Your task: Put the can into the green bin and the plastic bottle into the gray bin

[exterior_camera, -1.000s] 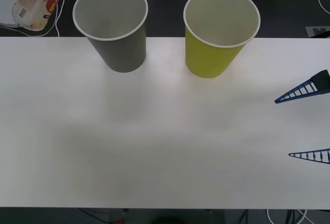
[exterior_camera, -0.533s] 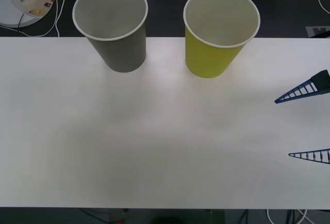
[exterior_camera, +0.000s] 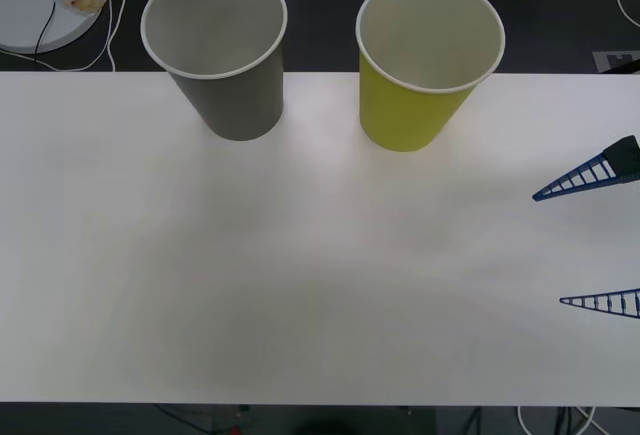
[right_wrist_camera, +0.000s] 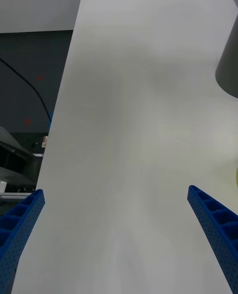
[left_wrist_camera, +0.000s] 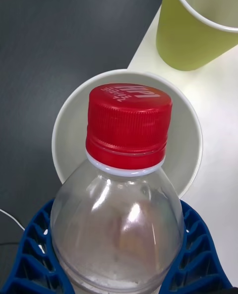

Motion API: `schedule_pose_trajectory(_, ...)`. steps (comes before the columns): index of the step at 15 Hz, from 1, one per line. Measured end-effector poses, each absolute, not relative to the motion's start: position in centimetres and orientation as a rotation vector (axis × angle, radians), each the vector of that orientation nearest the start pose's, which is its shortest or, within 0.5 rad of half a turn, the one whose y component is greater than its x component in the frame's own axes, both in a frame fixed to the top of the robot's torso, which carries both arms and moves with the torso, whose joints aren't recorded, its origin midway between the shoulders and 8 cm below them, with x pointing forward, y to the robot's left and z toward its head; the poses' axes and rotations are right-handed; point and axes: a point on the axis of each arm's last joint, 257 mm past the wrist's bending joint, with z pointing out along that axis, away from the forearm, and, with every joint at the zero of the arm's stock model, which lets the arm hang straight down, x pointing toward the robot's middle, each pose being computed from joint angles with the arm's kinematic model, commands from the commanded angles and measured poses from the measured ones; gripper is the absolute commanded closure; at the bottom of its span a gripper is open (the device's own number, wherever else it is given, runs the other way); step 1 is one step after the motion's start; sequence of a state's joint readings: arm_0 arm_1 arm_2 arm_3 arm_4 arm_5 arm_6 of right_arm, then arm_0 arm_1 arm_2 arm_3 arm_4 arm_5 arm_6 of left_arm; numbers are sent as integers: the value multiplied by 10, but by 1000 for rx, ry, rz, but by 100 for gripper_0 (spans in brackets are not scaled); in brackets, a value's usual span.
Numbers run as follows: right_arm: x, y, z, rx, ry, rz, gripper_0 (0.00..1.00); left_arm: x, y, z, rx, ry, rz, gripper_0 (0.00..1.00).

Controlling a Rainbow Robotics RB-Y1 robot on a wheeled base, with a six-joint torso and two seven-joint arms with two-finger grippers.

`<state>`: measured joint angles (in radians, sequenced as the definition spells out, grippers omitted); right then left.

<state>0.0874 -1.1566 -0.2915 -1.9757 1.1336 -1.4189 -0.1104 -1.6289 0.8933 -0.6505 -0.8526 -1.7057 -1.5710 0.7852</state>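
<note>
The white table [exterior_camera: 320, 255] carries 2 cups at its far edge, the gray bin [exterior_camera: 220, 50] to the left of the green bin [exterior_camera: 425, 60]. The right gripper [exterior_camera: 590, 240] waits spread wide at the table's right side. The left gripper [left_wrist_camera: 119, 254] clasps the plastic bottle [left_wrist_camera: 121, 194], red cap over the gray bin's mouth.

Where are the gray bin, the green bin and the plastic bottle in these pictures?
gray bin [exterior_camera: 240, 105]: front view, on its outer gray wall.
green bin [exterior_camera: 405, 115]: front view, on its outer yellow-green wall.
plastic bottle [left_wrist_camera: 130, 122]: left wrist view, on the side of its red cap; the left gripper [left_wrist_camera: 119, 254] holds it.
</note>
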Motion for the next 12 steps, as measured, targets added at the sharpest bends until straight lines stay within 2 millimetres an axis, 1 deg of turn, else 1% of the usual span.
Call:
schedule_pose_trajectory(6,311,-254,-113,-1779,1445,441,0,594,173,102,1377,2097,22,100)
schedule_pose_trajectory(12,311,-254,-113,-1779,1445,441,0,596,147,96,1396,2110,17,100)
